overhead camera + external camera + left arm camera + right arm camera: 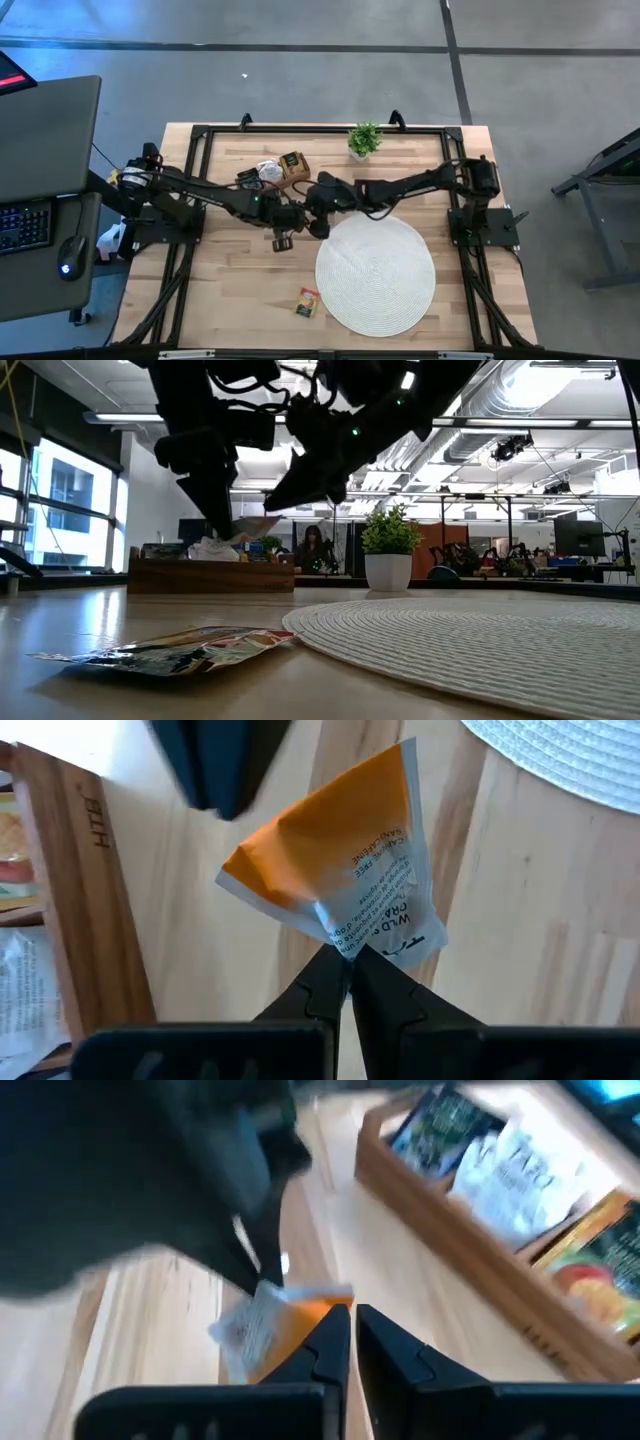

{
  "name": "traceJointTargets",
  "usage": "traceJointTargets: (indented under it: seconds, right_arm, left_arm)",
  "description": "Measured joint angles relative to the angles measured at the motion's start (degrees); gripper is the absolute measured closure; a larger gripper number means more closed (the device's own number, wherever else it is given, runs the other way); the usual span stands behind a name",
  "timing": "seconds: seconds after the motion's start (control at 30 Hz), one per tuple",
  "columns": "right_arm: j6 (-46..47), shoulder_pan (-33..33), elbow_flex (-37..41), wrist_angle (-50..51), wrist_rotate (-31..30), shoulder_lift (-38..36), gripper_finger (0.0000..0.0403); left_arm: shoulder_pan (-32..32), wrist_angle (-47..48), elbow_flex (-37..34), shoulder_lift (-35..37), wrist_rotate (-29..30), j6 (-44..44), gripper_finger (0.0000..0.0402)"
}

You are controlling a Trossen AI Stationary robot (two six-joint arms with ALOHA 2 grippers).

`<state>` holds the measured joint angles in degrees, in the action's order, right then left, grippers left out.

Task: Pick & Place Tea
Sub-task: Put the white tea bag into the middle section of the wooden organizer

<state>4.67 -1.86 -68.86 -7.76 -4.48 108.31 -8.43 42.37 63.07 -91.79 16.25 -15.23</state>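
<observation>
Two dark robot arms meet above the middle of a pale wooden worktop (240, 290), and where they cross, their bodies hide much of each other from overhead. The left gripper (348, 963) has its fingers pressed together on a corner of a white-and-orange tea sachet (345, 855), held in the air above the wood. The right gripper (353, 1323) sits just beside the same sachet; its fingers stand close together with a thin gap, and whether they touch the packet cannot be made out — that view is blurred.

A round white woven mat (376, 276) lies near the front edge, with a yellow-brown sachet (307, 302) flat on the wood just beside it. Farther back stands a wooden tray (470, 1245) holding more sachets, and a small green potted plant (364, 140). Beyond the worktop is an open office with ceiling lights — a person sits far off.
</observation>
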Motion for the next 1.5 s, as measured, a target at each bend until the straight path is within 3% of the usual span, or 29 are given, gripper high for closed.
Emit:
traceJointTargets:
  seconds: [0.2, 0.47, 0.63, 0.93, 1.1, 1.4, 1.5]
  right_arm:
    - [7.26, -3.35, 0.00, 3.84, 9.25, 0.00, 0.0344]
    - [13.57, -4.58, -0.02, 1.55, 12.47, 0.00, 0.0280]
    - [14.57, -4.43, -0.02, -0.24, 14.51, 0.00, 0.0269]
    - [14.38, -4.08, -0.03, 0.06, 11.25, 1.39, 0.0270]
    - [12.91, -4.12, -0.04, -0.51, 10.76, 1.57, 0.0284]
    - [10.71, -4.10, -0.04, -0.56, 11.44, 1.57, 0.0383]
    - [10.10, -4.10, -0.04, -0.48, 11.47, 1.57, 0.0395]
  left_arm:
    - [0.18, -0.04, 0.00, 0.02, 1.22, 1.07, 0.0389]
    - [0.20, -0.28, 0.00, 0.02, 3.85, 3.02, 0.0389]
    - [0.20, -0.39, 0.00, 0.06, 3.95, 3.44, 0.0390]
    - [0.18, -0.59, 0.00, 0.09, 6.65, 3.44, 0.0390]
    - [0.18, -0.50, 0.00, 0.09, 6.75, 3.44, 0.0390]
    - [0.18, -0.72, 0.00, 0.09, 6.78, 3.44, 0.0389]
    - [0.18, -0.74, 0.00, 0.09, 6.78, 3.44, 0.0381]
